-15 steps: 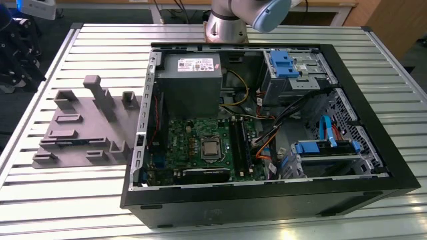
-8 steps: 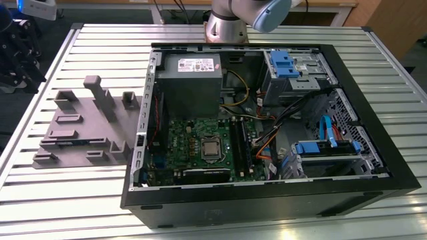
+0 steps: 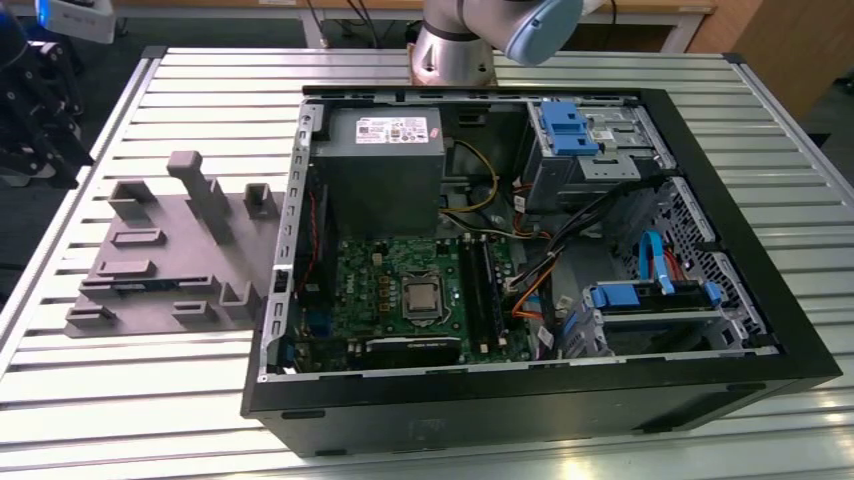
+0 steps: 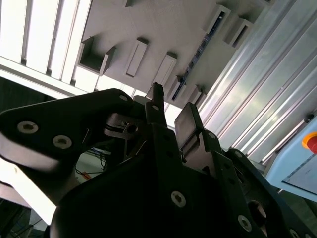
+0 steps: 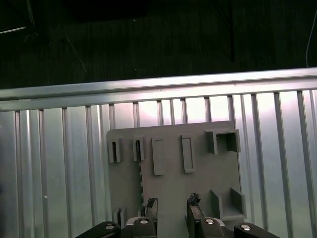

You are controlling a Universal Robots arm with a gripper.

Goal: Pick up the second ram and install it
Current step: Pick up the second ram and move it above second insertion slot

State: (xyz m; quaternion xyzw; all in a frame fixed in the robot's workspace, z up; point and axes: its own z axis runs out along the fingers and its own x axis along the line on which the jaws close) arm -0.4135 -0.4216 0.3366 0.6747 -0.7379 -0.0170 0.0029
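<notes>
1. While the end effector (image 5: 171, 204) is hanging over the grey fixture plate (image 5: 198, 183) with its fingers spread and nothing between them, the second ram (image 4: 199, 48) is standing on edge in the plate's slots, apart from the fingertips.
2. I'm reading this as the approach. Squaring the fingers across the stick's flat faces, centring along its length and descending straight should avoid levering it in the slots.
3. The ram is showing as a thin dark edge, so chips and notch side aren't readable.
4. In the exterior view the motherboard (image 3: 387, 290) slots are too dark to tell which is free.
</notes>
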